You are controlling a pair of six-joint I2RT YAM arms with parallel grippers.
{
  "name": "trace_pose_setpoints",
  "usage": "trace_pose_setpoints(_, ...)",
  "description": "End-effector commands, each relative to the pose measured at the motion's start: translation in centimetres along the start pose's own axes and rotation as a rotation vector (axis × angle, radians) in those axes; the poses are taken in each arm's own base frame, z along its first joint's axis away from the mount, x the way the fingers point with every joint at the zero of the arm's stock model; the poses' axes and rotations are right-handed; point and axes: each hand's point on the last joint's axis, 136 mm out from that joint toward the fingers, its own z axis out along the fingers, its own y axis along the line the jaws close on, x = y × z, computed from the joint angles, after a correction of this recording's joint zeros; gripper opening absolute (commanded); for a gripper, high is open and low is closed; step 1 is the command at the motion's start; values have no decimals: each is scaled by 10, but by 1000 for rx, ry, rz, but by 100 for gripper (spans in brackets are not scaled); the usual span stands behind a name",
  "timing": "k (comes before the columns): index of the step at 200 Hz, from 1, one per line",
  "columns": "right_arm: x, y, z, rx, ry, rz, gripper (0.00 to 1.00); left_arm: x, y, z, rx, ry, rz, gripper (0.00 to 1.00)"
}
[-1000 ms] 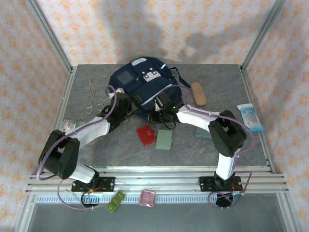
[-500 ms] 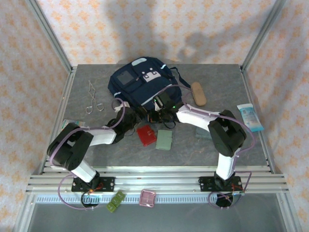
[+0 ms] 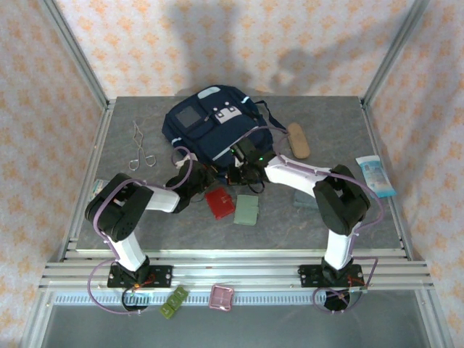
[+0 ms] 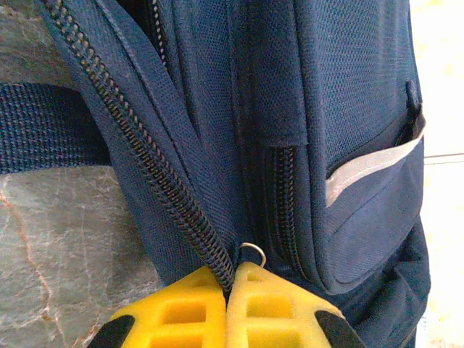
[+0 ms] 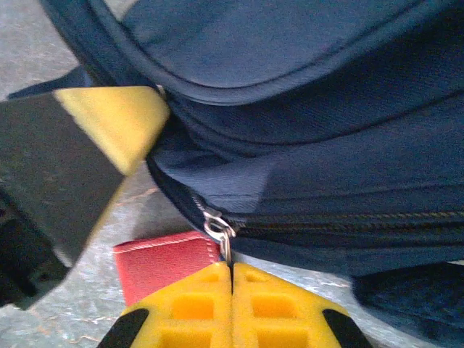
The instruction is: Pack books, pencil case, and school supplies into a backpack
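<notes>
1. Left wrist view: the backpack (image 4: 304,109) weave is crisp just above the left pincer (image 4: 230,274). The strip to its upper right is blown out white.
2. Right wrist view: soft blur all over. The fabric above the right pincer (image 5: 231,270) is dim.
3. Top view: bright, even light from above. Large soft shadows lie on the wall (image 3: 239,51), well beyond both pincers.

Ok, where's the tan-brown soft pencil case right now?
In the top view, the tan-brown soft pencil case lies on the grey table just right of the navy-blue fabric backpack, toward the far edge.
</notes>
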Motion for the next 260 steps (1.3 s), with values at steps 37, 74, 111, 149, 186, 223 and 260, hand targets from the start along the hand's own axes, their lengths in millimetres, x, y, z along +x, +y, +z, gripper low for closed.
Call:
trace_pose_setpoints(37,-3,-106,-48,365,-56,71,0,-34,-10,-13,13,-67,46,0)
trace_pose_setpoints(74,-17,-37,-56,35,-119,29,3,-30,-25,-11,59,-29,45,0)
trace_pose_setpoints(111,-7,23,-47,-143,-88,-21,36,-26,-37,-14,95,-14,41,0)
trace_pose_setpoints(149,3,30,-24,-201,-16,19,43,-21,-45,-14,116,1,41,0)
trace_pose_setpoints(186,2,30,-6,-194,10,42,45,-18,-50,-14,135,10,38,0)
trace_pose_setpoints(223,-7,30,9,-178,9,73,43,-15,-56,-15,155,16,29,0)
trace_pose_setpoints(260,-19,24,18,-147,-5,128,38,-10,-59,-14,167,30,29,0)
